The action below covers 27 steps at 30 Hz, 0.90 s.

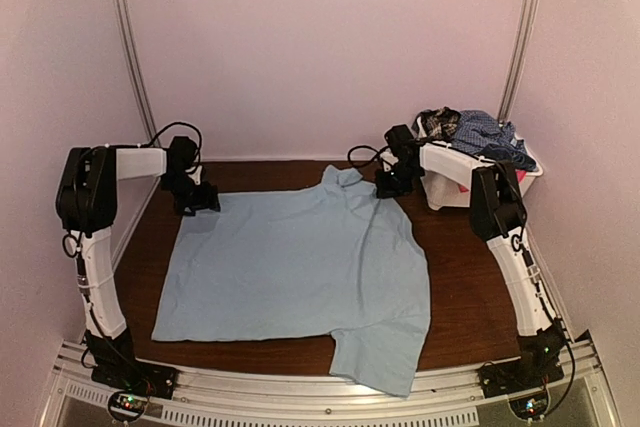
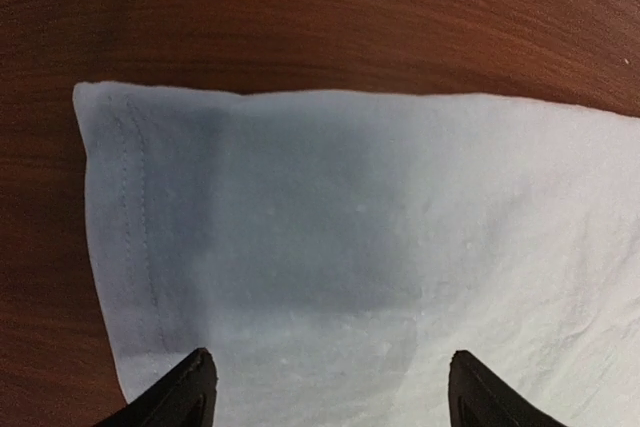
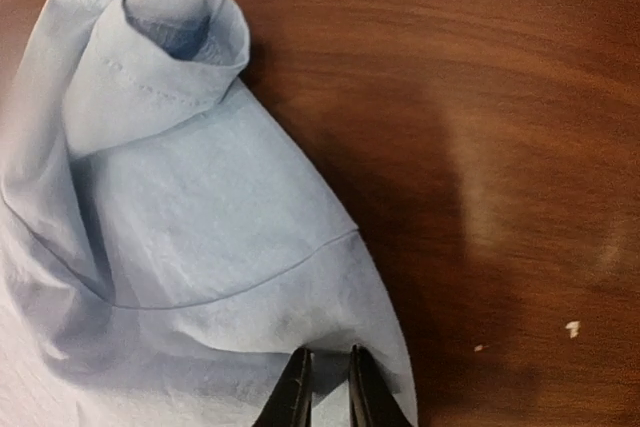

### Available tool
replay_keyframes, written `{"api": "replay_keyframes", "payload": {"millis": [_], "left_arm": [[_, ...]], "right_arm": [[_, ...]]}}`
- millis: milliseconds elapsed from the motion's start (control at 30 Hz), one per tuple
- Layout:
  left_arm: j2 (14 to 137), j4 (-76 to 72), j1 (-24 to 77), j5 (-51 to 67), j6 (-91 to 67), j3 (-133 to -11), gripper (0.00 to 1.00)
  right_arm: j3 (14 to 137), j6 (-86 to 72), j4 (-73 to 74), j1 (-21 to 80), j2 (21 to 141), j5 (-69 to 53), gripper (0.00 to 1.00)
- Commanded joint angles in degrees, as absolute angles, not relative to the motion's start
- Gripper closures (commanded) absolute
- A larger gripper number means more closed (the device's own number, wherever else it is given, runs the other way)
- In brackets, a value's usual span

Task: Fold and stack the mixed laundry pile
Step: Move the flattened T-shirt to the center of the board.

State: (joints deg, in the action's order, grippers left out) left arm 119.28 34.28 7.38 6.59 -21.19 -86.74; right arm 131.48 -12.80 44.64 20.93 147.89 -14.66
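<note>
A light blue T-shirt (image 1: 300, 267) lies spread flat on the brown table, one sleeve hanging over the near edge. My left gripper (image 1: 200, 202) stands open above the shirt's far left corner (image 2: 110, 107), its dark fingertips (image 2: 195, 387) wide apart over the cloth with nothing between them. My right gripper (image 1: 385, 187) is at the far right of the shirt, beside the curled sleeve (image 3: 170, 37). Its jaws (image 3: 328, 387) are slightly open over the blue fabric, which puckers toward them. The rest of the mixed laundry pile (image 1: 475, 132) sits in the basket.
A white plastic basket (image 1: 450, 192) stands at the back right, right behind my right arm, with blue checked and dark garments heaped in it. Bare brown table (image 1: 470, 287) shows to the right of the shirt and in a strip along the far wall.
</note>
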Motion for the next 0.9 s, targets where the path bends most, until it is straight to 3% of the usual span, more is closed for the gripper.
{"api": "replay_keyframes", "payload": {"millis": [0, 233, 500, 633, 867], "left_arm": [[124.59, 34.32, 5.68, 5.38, -21.28, -92.03, 0.19], [134.36, 37.28, 5.41, 5.70, -21.31, -103.53, 0.27], [137.82, 39.49, 4.84, 5.69, -20.90, -115.57, 0.25], [128.01, 37.98, 4.88, 6.53, -19.54, -110.46, 0.16], [108.09, 35.03, 6.89, 9.87, -18.93, -89.39, 0.11]], "right_arm": [[135.35, -12.66, 50.43, 16.84, 153.65, -6.61, 0.82], [143.78, -12.10, 49.39, 15.48, 158.87, -6.25, 0.74], [148.15, -11.40, 40.61, 14.32, 155.65, -9.61, 0.47], [142.87, -10.91, 37.53, 14.39, 146.67, -16.62, 0.35], [118.08, -10.31, 37.62, 17.77, 127.83, -24.34, 0.35]]}}
